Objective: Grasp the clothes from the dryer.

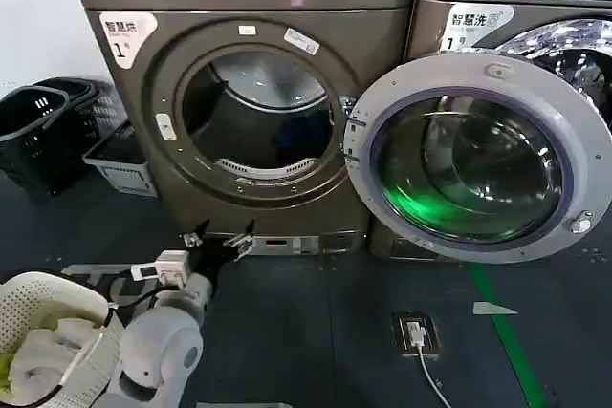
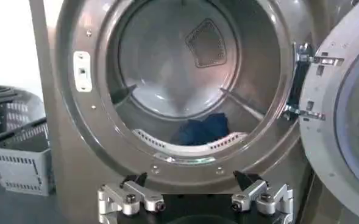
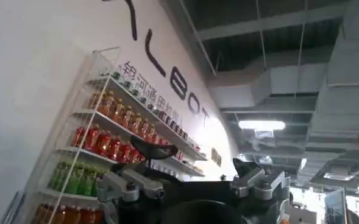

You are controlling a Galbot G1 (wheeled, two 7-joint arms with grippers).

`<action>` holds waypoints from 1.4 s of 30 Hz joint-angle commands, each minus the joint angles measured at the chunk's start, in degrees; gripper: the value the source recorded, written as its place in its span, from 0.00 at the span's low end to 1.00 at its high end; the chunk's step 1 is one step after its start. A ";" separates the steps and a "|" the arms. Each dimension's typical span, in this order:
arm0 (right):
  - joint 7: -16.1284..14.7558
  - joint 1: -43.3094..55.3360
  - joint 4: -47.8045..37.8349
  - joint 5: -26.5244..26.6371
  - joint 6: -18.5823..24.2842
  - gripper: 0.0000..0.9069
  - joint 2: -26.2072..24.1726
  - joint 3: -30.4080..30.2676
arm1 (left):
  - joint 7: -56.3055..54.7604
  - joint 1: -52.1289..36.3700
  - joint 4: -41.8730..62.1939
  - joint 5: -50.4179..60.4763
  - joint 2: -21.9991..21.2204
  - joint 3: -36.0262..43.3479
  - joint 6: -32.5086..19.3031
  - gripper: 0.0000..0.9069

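Dryer [image 1: 258, 112] open, left gripper [image 1: 219, 239] parked low in front of the porthole, fingers spread, holding nothing.

Bronze front-loader, grey-rimmed glass door [image 1: 483, 155] swung wide to the robot's right, covering the neighbouring machine [image 1: 535, 16]. Dark blue clothes [image 2: 203, 129] lying at the drum bottom, toward the front, just behind the porthole lip. Black and grey laundry baskets [image 1: 57, 126] on the floor left of the dryer. White basket [image 1: 43, 317] holding pale fabric beside the left arm. Right gripper [image 3: 194, 176] aimed up at a drinks shelf [image 3: 115, 143] and the ceiling, fingers apart, empty.
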 commanded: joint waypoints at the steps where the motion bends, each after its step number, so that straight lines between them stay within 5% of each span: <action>1: -0.08 -0.02 0.04 0.09 0.18 1.00 -0.07 -0.01 | 0.06 -0.08 0.11 0.13 -0.04 0.01 -0.10 1.00; 42: -0.75 -0.58 0.50 1.51 1.15 1.00 0.17 0.53 | 0.85 -2.71 1.82 1.51 0.29 1.70 -0.76 1.00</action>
